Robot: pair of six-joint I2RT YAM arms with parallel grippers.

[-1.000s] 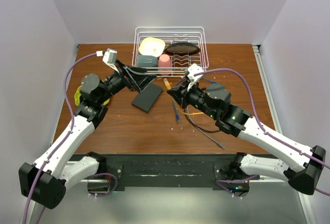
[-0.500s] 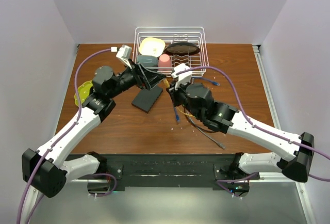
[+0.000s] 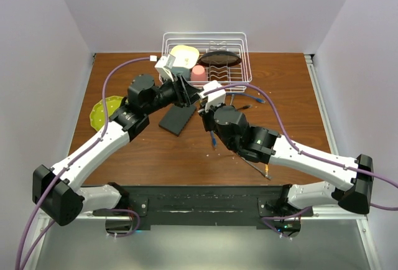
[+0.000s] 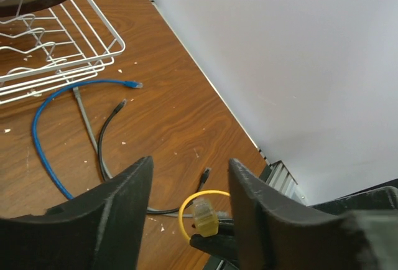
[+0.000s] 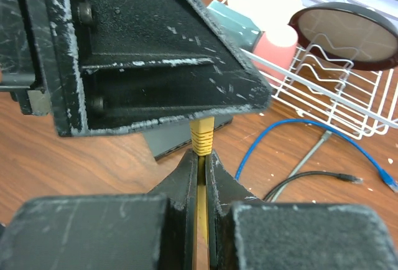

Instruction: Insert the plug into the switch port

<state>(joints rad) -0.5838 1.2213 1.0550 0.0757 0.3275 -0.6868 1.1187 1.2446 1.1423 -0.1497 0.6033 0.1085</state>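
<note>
Over brown desk (image 3: 155, 152), leans left arm (image 3: 99, 145) and right arm (image 3: 298, 155) inward, left gripper (image 4: 189, 167) close to right gripper (image 5: 200, 167) by the rack (image 3: 205, 33). Closes half-open left jaws around yellow plug; pinches it tight in right jaws near the flat box (image 3: 177, 119). Shows plug's clear tip from left wrist only; hides it behind left gripper from right wrist. Port: cannot tell.

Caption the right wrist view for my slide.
Right gripper pinches the yellow plug beneath a finger of the open left gripper, the dark grey switch box and dish rack behind.
</note>
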